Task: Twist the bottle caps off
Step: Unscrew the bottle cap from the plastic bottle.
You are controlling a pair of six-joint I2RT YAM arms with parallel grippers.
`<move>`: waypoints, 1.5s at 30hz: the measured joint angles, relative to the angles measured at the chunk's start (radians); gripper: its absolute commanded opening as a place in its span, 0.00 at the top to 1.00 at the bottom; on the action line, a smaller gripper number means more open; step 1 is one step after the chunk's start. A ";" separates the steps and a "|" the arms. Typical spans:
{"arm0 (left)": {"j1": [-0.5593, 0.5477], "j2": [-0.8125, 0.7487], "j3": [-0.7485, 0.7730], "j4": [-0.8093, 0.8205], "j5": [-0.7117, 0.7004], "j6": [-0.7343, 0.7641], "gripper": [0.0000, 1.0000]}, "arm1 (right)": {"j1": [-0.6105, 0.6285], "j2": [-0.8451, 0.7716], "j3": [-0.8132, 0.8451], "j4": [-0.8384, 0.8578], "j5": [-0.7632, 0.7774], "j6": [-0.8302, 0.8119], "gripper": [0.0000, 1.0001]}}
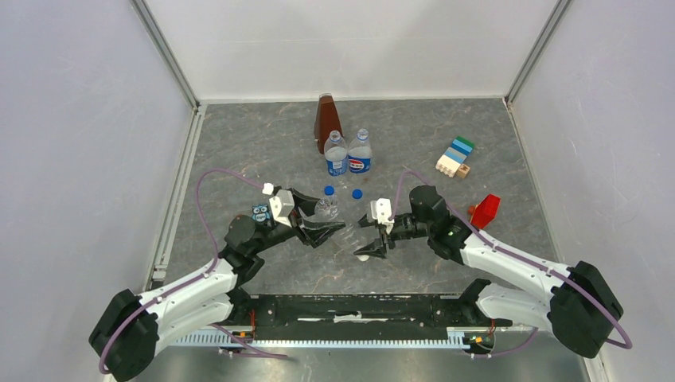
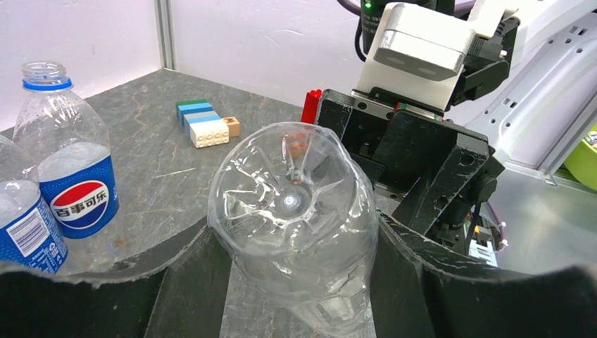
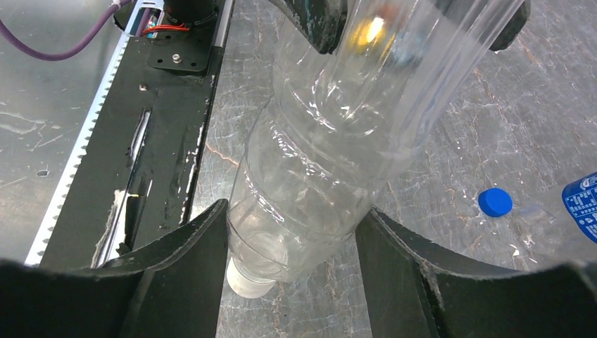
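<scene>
Top external view: small unlabelled clear plastic bottle [image 1: 327, 208] held between both arms at frame centre.
Its long axis slants from the base, upper left, to the white screw cap [image 3: 248, 279], lower right. Left gripper [image 1: 325, 225] clasps the base end. The right gripper [image 1: 372, 245] clasps the shoulder with the cap protruding just beyond its fingers, so this arm is probably the nearer one for unscrewing.

From above, the clear bottle [image 1: 326, 209] is visible between left claw [image 1: 328, 217] and right claw [image 1: 368, 237], its outline clear enough to trace. The left wrist view cuts its lower wall at the bottom edge and a labelled bottle [image 2: 24, 229] at the left edge. In the right wrist view only a corner of a blue label [image 3: 583, 204] shows, and the white cap [image 3: 248, 279] sits between the claw fingers [image 3: 176, 282].
</scene>
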 measured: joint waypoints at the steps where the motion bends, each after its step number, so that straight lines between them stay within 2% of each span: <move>1: 0.000 -0.002 0.000 -0.003 0.000 0.001 0.81 | 0.000 0.001 0.000 0.000 0.003 0.000 0.54; 3: 0.000 -0.010 0.000 -0.012 -0.003 0.002 0.85 | 0.000 0.002 0.000 0.004 0.010 0.000 0.38; 4: 0.000 -0.015 -0.001 -0.015 -0.006 0.003 0.89 | 0.002 0.004 0.000 0.007 0.013 0.001 0.33; 6: 0.000 -0.031 -0.011 -0.014 -0.014 0.004 0.96 | 0.005 0.009 0.000 0.019 0.025 0.007 0.26; 8: 0.000 -0.053 -0.028 -0.009 -0.031 0.011 0.98 | 0.007 0.015 0.000 0.031 0.042 0.023 0.22; 14: 0.000 -0.143 -0.116 0.049 -0.119 0.024 0.98 | -0.006 0.018 -0.001 0.092 0.097 0.088 0.14; 25: 0.000 -0.206 -0.179 0.166 -0.194 0.025 0.98 | -0.051 0.028 -0.012 0.171 0.051 0.147 0.16; 28: 0.000 -0.209 -0.184 0.192 -0.195 0.025 0.98 | -0.051 0.044 -0.012 0.155 0.020 0.123 0.19; 34: 0.000 -0.211 -0.187 0.216 -0.195 0.024 0.98 | -0.051 0.059 -0.012 0.136 -0.022 0.093 0.39; 36: 0.000 -0.211 -0.187 0.222 -0.195 0.024 0.98 | -0.051 0.064 -0.012 0.137 -0.026 0.092 0.43; 42: 0.000 -0.215 -0.187 0.226 -0.194 0.024 0.98 | -0.051 0.106 -0.011 0.132 -0.024 0.083 0.69; 44: 0.000 -0.218 -0.190 0.225 -0.194 0.024 0.94 | -0.053 0.113 -0.010 0.128 -0.025 0.084 0.73; 45: 0.000 -0.220 -0.190 0.223 -0.194 0.024 0.86 | -0.053 0.113 -0.009 0.126 -0.025 0.082 0.76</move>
